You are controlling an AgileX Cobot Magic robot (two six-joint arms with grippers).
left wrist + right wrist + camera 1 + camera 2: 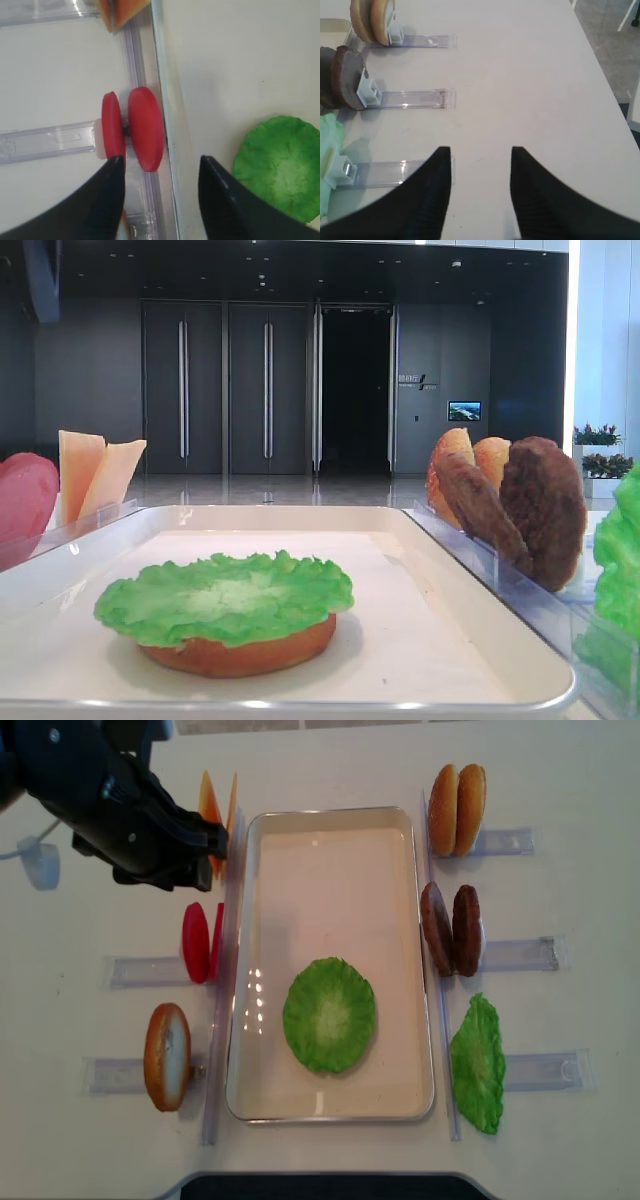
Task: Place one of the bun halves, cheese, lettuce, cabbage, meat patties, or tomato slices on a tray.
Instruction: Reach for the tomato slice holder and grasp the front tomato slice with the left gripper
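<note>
Gleaming white table (530, 75), dark doors (225, 390)

Black left arm (110, 810), ribbed tapered fingers (427, 200)

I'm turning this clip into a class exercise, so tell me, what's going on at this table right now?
A two-armed robot is building a burger on a white tray. A lettuce leaf already lies on a bun half in the tray. The left gripper hangs open over the two upright tomato slices in their clear holder beside the tray, gripping nothing. The right gripper is open above bare table, near the meat patties and spare buns.
</note>
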